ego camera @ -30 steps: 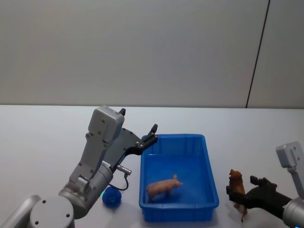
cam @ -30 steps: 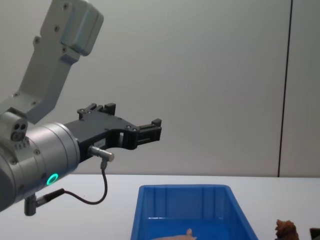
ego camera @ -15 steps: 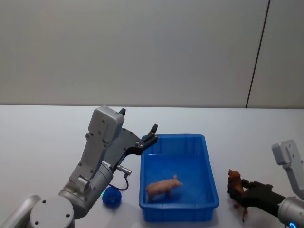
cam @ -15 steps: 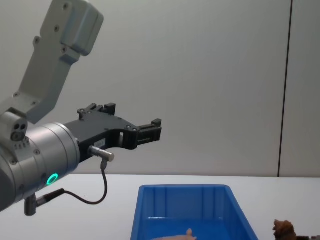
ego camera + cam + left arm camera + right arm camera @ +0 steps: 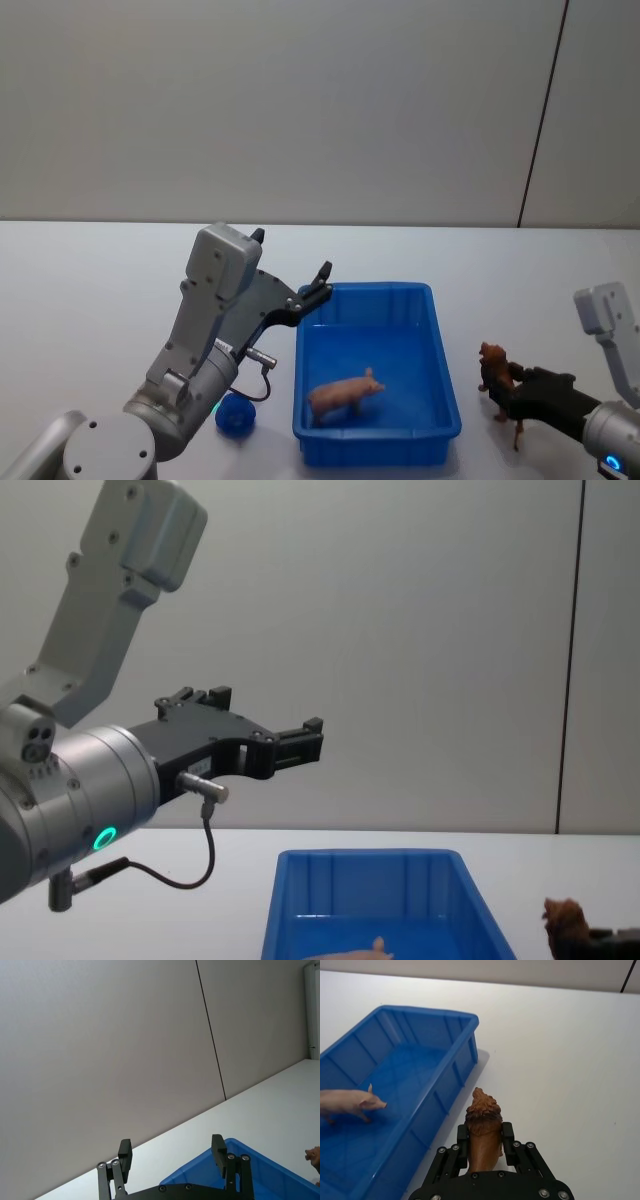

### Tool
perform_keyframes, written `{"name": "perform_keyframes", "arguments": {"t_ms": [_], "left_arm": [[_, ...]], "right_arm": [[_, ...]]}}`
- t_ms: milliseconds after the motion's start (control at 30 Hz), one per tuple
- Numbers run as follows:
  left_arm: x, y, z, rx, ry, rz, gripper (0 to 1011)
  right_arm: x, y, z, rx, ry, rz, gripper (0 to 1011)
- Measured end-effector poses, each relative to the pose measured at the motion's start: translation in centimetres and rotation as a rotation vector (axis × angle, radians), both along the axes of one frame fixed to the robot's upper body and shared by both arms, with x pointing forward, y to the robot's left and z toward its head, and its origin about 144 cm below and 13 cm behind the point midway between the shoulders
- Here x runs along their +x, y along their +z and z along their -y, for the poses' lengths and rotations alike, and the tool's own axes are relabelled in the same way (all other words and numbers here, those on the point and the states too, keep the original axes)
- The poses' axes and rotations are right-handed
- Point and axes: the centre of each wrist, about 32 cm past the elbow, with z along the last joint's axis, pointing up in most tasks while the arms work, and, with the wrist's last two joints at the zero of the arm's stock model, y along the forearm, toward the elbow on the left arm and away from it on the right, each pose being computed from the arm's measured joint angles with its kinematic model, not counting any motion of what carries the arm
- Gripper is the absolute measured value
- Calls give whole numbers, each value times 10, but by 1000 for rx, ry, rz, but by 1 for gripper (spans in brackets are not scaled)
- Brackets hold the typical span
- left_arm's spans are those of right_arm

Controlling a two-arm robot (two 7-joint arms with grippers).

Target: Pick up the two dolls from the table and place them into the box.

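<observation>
The right gripper [image 5: 485, 1134] is clamping the brown doll [image 5: 482, 1110], the box [image 5: 451, 1085] is lying just leftward, and the left gripper [image 5: 171, 1146] is hovering spread, empty.

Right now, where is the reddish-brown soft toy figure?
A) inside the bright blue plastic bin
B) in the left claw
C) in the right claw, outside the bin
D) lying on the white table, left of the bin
C: the right claw is shut on the reddish-brown soft toy figure, which sits to the right of the bright blue plastic bin, not in it.
</observation>
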Motion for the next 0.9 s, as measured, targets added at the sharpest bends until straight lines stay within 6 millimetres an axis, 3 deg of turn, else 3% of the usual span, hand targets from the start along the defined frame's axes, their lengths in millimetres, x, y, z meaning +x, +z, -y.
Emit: {"name": "perform_keyframes", "arguments": {"t_ms": [567, 900], "left_arm": [[0, 0, 0, 0, 0, 0, 1001], [0, 0, 0, 0, 0, 0, 1001]], "right_arm": [[4, 28, -7, 2, 26, 200, 390], [14, 48, -26, 19, 124, 273, 390]]}}
